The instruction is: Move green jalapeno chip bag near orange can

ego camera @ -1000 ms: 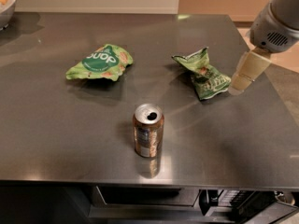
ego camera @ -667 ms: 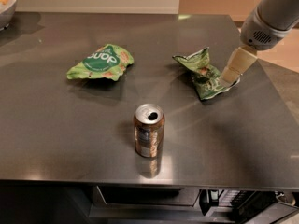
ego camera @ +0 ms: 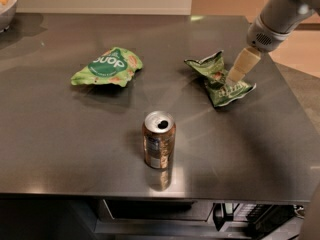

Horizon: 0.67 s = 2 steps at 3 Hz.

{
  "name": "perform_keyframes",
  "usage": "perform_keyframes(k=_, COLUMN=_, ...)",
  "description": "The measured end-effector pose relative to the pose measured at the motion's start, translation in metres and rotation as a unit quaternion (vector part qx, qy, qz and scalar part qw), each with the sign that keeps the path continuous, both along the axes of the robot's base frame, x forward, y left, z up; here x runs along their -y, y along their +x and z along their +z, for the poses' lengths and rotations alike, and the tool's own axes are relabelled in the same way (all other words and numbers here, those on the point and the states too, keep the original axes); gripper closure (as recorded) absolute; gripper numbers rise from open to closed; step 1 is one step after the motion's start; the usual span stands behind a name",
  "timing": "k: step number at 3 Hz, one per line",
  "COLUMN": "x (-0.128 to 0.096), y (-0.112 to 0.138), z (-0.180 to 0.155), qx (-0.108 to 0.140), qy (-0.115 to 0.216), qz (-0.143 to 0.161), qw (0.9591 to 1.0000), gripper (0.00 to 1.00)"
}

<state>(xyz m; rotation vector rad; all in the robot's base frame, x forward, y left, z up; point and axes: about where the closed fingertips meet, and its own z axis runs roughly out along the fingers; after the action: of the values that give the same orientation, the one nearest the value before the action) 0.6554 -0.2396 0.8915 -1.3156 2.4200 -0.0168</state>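
The green jalapeno chip bag (ego camera: pixel 216 77) lies crumpled on the dark table, right of centre. The orange can (ego camera: pixel 159 147) stands upright near the front edge, its top open, well to the left of and in front of the bag. My gripper (ego camera: pixel 234 76) comes down from the upper right on a grey arm, its pale fingers over the right part of the bag, touching or just above it.
A brighter green bag with a round logo (ego camera: pixel 107 67) lies left of centre. A bowl (ego camera: pixel 7 4) sits at the table's far left corner. The table's right edge (ego camera: pixel 292 109) runs close to the chip bag.
My gripper has moved left and down from beside the table's right edge to over the jalapeno chip bag. The bag, the can and the other bag have not moved.
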Motion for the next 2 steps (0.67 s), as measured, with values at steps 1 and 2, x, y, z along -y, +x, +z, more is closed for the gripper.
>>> perform_keyframes(k=1, x=-0.001, y=0.014, z=-0.019, qx=-0.017, qy=0.010, qz=-0.008, qw=0.9998, gripper=0.00)
perform_keyframes(k=2, x=-0.003, y=0.019, z=-0.036, qx=-0.035, qy=0.019, qz=-0.014, qw=0.9991, gripper=0.00)
